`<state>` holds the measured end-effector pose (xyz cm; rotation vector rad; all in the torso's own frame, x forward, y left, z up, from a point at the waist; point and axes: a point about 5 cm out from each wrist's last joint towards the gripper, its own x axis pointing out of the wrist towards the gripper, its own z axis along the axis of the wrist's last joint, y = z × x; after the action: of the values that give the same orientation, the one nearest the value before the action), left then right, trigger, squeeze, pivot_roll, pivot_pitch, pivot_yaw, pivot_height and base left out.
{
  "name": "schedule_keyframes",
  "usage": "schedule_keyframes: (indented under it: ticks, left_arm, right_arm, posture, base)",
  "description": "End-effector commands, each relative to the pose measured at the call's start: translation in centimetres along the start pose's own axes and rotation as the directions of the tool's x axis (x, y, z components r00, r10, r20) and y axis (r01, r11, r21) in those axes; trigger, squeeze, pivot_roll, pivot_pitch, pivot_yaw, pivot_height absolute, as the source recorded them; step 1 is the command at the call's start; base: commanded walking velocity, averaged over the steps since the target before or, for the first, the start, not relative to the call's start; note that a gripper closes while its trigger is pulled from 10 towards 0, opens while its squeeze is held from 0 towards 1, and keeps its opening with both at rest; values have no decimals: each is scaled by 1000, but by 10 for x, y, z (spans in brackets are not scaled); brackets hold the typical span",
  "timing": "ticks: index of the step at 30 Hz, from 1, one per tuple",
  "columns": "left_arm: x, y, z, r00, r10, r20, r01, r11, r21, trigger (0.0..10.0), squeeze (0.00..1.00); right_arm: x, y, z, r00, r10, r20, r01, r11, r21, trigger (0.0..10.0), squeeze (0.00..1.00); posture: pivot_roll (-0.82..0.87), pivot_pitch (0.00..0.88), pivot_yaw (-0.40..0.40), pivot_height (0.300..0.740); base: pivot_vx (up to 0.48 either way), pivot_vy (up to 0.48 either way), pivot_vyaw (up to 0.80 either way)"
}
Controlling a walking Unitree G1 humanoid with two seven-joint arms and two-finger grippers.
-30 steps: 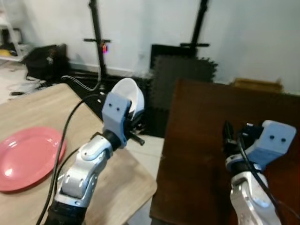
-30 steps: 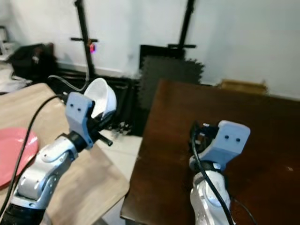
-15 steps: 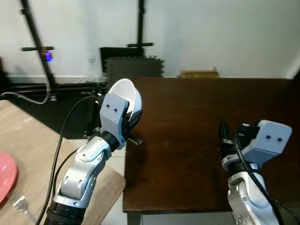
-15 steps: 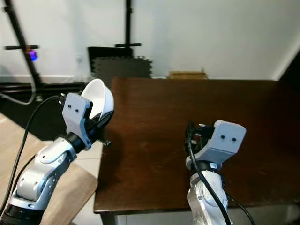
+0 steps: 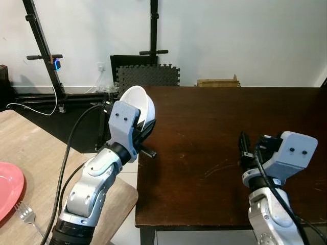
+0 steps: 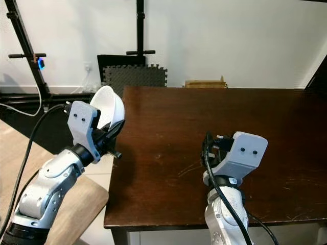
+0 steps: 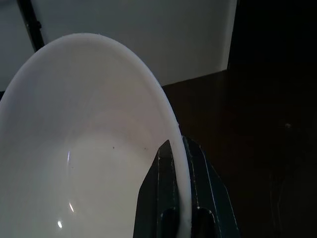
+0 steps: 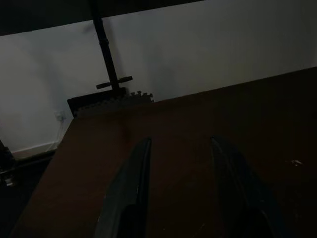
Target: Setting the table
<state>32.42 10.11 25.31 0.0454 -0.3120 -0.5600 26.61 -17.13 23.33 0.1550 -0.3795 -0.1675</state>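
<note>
**White bowl held at the dark table's corner**

The left gripper (image 5: 144, 124) pinches the rim of a white bowl (image 5: 138, 103), one finger (image 7: 161, 193) inside the wall and one outside, with the bowl tipped on edge and raised off any surface. It hangs at about 10 o'clock from the middle of the dark wooden table (image 5: 230, 132), just at the table's left edge. The right gripper (image 8: 178, 173) hovers low over the tabletop at about 5 o'clock, its two fingers set wide apart around nothing. On the light wooden table (image 5: 30, 153), at 8 o'clock in the head view, lie a pink plate (image 5: 9, 188) and a fork (image 5: 26, 215) just beside it
</note>
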Motion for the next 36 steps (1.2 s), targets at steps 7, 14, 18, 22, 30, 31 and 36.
schedule_keyframes:
  ticks: [7,14,18,22,30,31,36]
  left_arm:
    - [-2,1,-1,1000,4,-6,-4,1000,5,10000,0]
    - [-2,-2,0,1000,-13,5,13,1000,9,10000,0]
    - [-1,-4,0,1000,-30,-1,30,999,18,10000,0]
    - [-1,-5,-1,999,-39,-5,39,999,24,10000,0]
    - [0,-7,-2,999,-51,-8,51,998,30,10000,0]
    - [0,-7,-2,999,-51,-8,51,998,30,10000,0]
    - [0,-7,-2,998,-55,-8,55,998,26,10000,0]
  right_arm:
    - [-2,-1,-2,1000,-8,-9,8,1000,-4,10000,0]
    - [-2,-2,-2,1000,-10,-10,10,1000,-6,10000,0]
    - [-2,-2,-3,1000,-12,-10,12,1000,-7,10000,0]
    - [-2,-2,-3,1000,-13,-9,13,1000,-7,10000,0]
    - [-2,-2,-3,1000,-14,-10,14,1000,-7,10000,0]
    - [-2,-2,-3,1000,-14,-10,14,1000,-7,10000,0]
    - [-2,-2,-3,1000,-16,-12,16,1000,-9,10000,0]
  posture:
    - [7,69,35,740]
    - [7,69,35,740]
    - [4,70,36,740]
    - [3,70,37,740]
    - [4,69,39,740]
    - [4,69,39,740]
    - [2,70,39,740]
  base:
    - [0,431,0]
    - [0,0,0]
    - [0,0,0]
    - [0,-120,0]
    - [0,-480,0]
    - [0,-480,0]
    - [0,-480,0]
